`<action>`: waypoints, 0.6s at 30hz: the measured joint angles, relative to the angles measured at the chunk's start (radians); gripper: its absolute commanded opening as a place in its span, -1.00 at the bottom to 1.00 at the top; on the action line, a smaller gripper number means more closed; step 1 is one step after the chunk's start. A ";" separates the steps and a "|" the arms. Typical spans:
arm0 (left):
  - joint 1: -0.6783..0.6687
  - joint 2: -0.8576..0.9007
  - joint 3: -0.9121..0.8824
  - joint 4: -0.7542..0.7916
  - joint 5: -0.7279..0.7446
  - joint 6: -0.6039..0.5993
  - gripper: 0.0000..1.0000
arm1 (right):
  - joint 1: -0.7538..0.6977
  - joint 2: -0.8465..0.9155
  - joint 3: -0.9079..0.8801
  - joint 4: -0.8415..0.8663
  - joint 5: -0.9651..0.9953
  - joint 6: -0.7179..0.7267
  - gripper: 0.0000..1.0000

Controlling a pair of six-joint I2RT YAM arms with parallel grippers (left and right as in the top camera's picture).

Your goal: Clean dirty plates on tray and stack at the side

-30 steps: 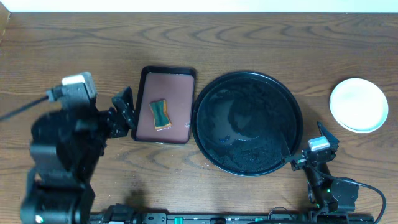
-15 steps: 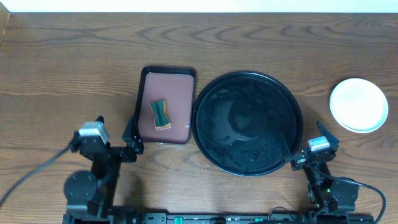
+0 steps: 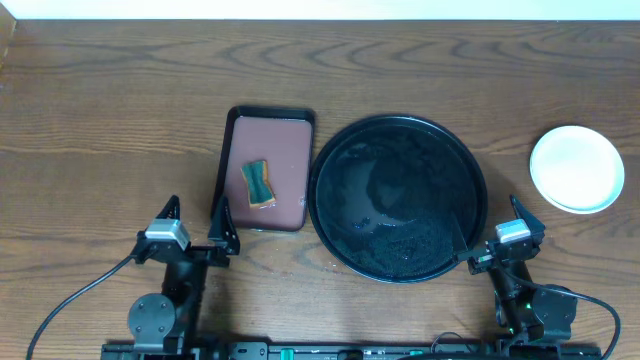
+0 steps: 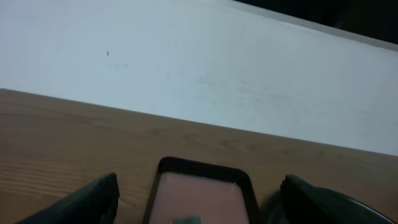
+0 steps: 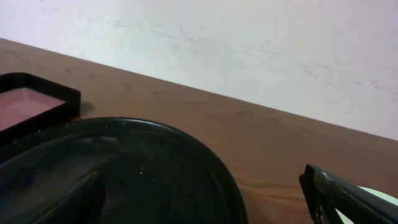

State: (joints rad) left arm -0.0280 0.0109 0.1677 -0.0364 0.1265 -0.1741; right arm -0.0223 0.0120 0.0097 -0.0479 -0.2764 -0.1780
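Left end effector (image 3: 198, 218) spread wide, empty, high over the desk's (image 3: 100, 120) near edge, just short of the brown rectangular tray (image 3: 285, 150) with a green sponge (image 3: 258, 184). Right end effector (image 3: 488, 228) likewise agape and empty, at the near-right rim of the glossy black round tray (image 3: 400, 170). Plates (image 3: 577, 168) stacked farther right, well apart from both, outside the black tray. From above one pale round disc, top face clean; number in the stack not discernible.
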 measured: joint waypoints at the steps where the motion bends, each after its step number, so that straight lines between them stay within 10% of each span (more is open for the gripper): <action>1: 0.000 0.000 -0.019 0.017 0.002 0.000 0.68 | 0.000 0.000 0.000 0.000 0.000 0.000 0.99; 18: 0.000 -0.001 -0.158 0.031 0.003 0.000 0.68 | 0.000 0.000 0.000 0.000 0.000 0.000 0.99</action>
State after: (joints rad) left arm -0.0280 0.0101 0.0097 -0.0055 0.1295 -0.1738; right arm -0.0223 0.0120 0.0097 -0.0479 -0.2760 -0.1780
